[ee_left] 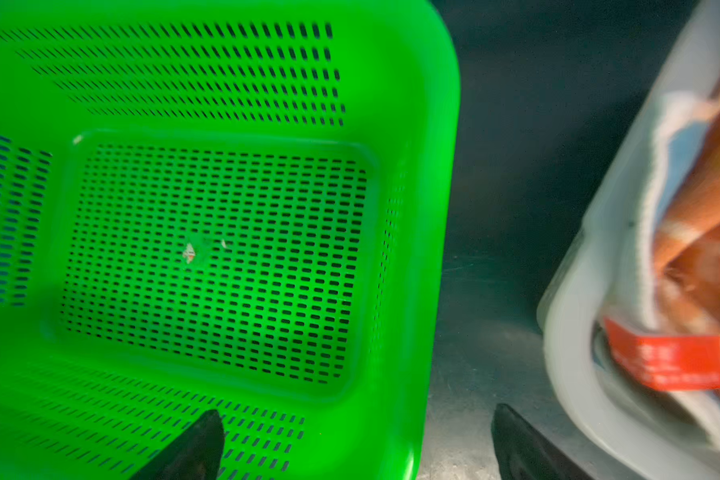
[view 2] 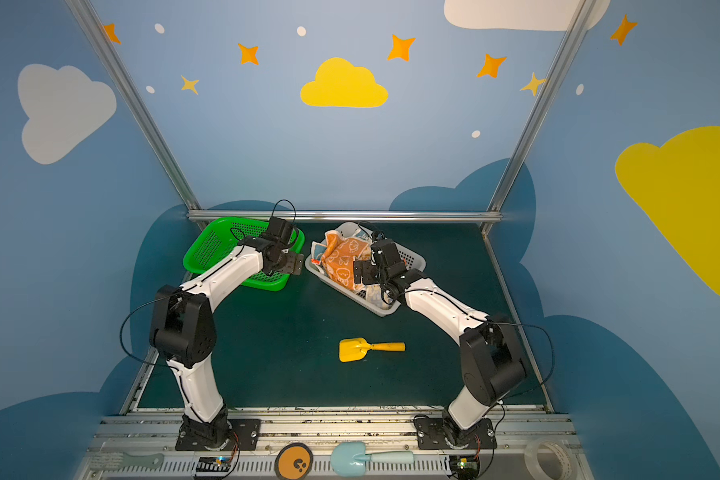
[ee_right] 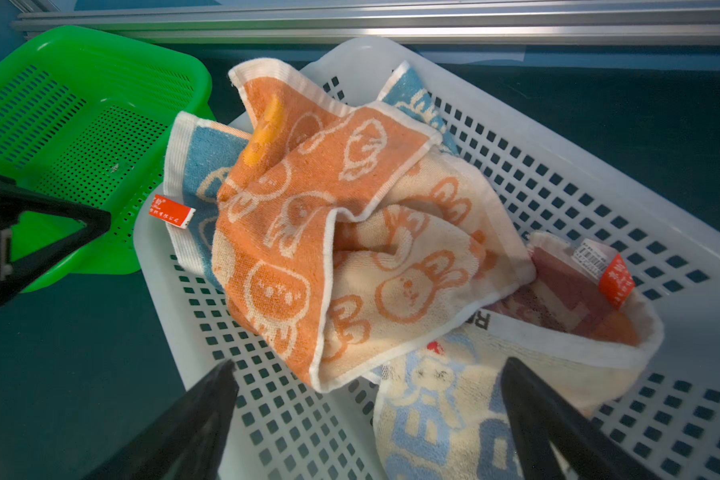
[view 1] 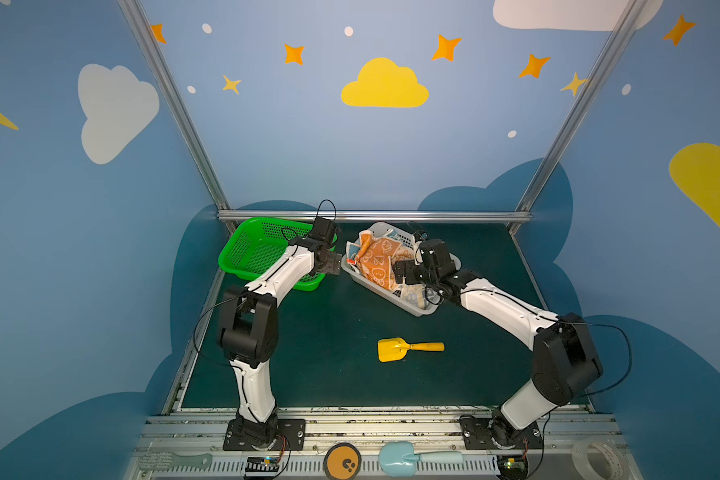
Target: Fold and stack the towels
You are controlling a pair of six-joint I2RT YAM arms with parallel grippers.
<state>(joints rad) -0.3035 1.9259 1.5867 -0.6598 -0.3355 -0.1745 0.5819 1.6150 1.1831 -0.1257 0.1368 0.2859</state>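
Observation:
The towels lie crumpled together in a white slotted basket (view 1: 417, 311) (ee_right: 267, 415). An orange towel (view 1: 377, 259) (view 2: 344, 259) (ee_right: 292, 199) with white faces is on top. A blue and cream towel (ee_right: 200, 158) pokes out under it. A cream towel (ee_right: 433, 407) with blue block letters lies at the near end. My right gripper (view 1: 404, 270) (view 2: 362, 270) (ee_right: 368, 363) hovers open over the near part of the pile, holding nothing. My left gripper (view 1: 333, 264) (view 2: 296, 264) (ee_left: 356, 415) is open and empty, straddling the green basket's rim (ee_left: 433, 208) next to the white basket (ee_left: 578, 332).
An empty green basket (view 1: 242, 253) (ee_right: 59, 83) stands at the back left, close to the white one. A yellow toy shovel (view 1: 408, 348) lies on the dark mat in front. A blue shovel (view 1: 416, 457), an orange disc (view 1: 342, 462) and a tape roll (view 1: 597, 457) rest on the front rail.

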